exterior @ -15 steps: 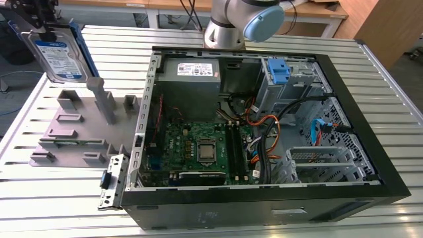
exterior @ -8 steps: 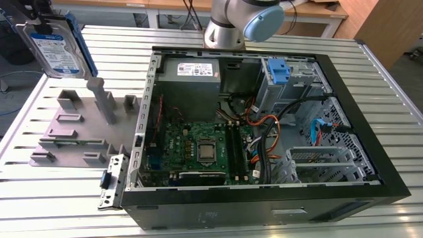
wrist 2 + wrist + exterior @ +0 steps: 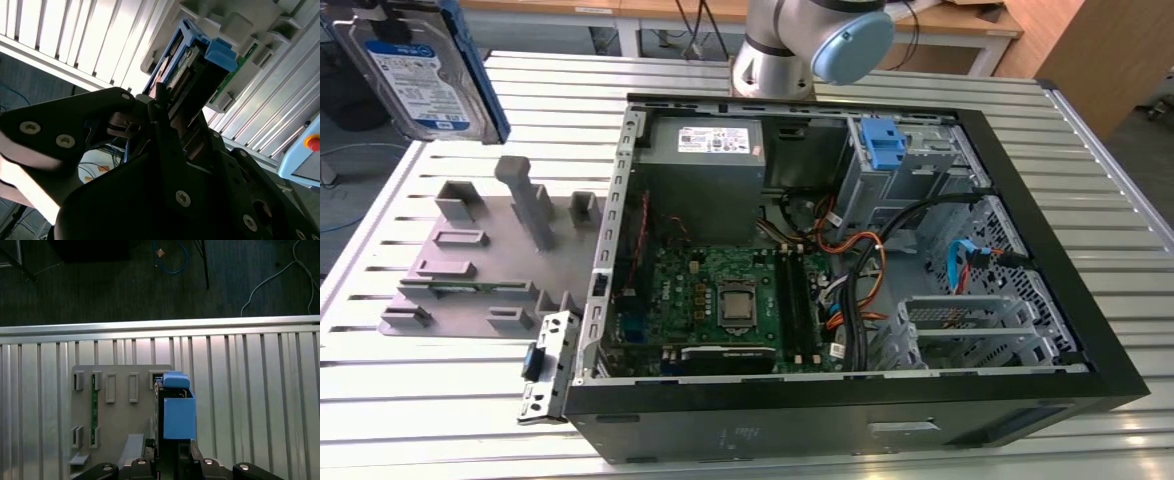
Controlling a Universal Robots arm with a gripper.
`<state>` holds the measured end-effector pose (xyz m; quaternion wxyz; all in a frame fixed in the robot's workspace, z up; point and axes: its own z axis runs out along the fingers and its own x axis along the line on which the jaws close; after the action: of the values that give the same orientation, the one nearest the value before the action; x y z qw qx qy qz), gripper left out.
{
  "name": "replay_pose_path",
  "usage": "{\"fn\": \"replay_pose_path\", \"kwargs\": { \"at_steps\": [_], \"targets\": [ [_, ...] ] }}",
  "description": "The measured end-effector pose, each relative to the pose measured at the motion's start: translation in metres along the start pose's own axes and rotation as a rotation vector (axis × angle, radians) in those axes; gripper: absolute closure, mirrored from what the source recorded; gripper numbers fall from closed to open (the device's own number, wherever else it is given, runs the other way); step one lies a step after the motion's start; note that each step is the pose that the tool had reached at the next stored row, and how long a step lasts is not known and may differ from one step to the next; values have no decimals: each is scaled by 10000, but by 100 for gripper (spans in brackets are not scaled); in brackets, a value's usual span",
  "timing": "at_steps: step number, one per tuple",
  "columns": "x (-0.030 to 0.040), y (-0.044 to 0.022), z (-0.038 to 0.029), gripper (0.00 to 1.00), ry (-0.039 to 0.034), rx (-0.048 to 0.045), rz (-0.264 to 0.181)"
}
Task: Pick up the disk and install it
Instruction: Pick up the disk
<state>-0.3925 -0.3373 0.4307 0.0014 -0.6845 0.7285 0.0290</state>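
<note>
- In the exterior view the disk (image 3: 424,70) hangs in the air at the exterior view's far left. It is well above the slatted table (image 3: 440,400) with its blue-and-white label facing the camera, and the picture's edge cuts off its upper end.
- In the second wrist view the gripper (image 3: 180,107) is clenched on the disk (image 3: 186,67), with black fingers (image 3: 165,120) closed on either side of it. Here the disk is seen edge-on, so the label is hidden and a blue rail (image 3: 220,52) caps its far end.
- The first wrist view looks straight down. The gripper (image 3: 172,460) is cut off at the picture's edge, and the disk (image 3: 177,412) shows as a narrow blue edge over one side of the grey fixture plate (image 3: 115,415).
- In the exterior view the fixture plate (image 3: 480,270) lies on the table just beside the open computer case (image 3: 1067,330), with the disk raised above the plate's far end.
- Inside the case are a grey power-supply box (image 3: 707,145) and an upright blue latch (image 3: 887,145). Cables hide part of the case floor.
- The arm (image 3: 814,40) stands behind the case, its upper part cut off.
</note>
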Motion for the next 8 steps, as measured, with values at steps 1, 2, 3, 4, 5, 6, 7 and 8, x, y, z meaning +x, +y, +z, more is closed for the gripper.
{"fn": "replay_pose_path", "kwargs": {
  "at_steps": [1,2,3,4,5,6,7,8],
  "targets": [
    [-1,1,-31,65,0,0,0],
    [-3,2,-62,65,0,0,0],
    [-4,4,-92,65,-1,1,0],
    [-5,5,-123,65,0,1,0],
    [-6,6,-151,65,0,1,0],
    [-8,7,-180,65,0,1,0],
    [-9,8,-210,65,-1,2,0],
    [-10,9,-240,65,0,2,-1]
  ]
}}
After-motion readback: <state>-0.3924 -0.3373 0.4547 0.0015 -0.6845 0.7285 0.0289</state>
